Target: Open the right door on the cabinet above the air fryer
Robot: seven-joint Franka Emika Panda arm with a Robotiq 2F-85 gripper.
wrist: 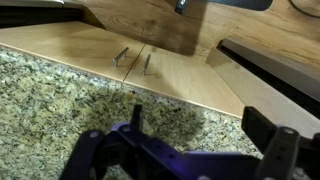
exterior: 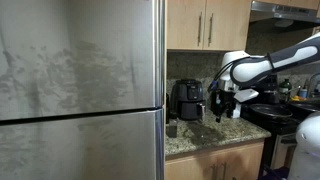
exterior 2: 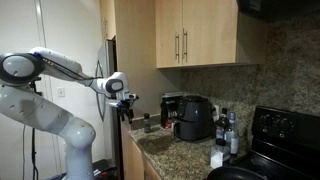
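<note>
The wooden cabinet above the black air fryer has two doors, both shut, with slim metal handles at the middle seam. The right door shows in both exterior views, its handle beside the left door's handle. The air fryer stands on the granite counter. My gripper hangs open and empty in front of the air fryer, well below the cabinet and touching nothing. It also shows in an exterior view and the wrist view.
A large steel fridge fills one side. A black stove with a pan and several bottles stand beside the air fryer. A range hood hangs next to the cabinet. The granite backsplash lies below the doors.
</note>
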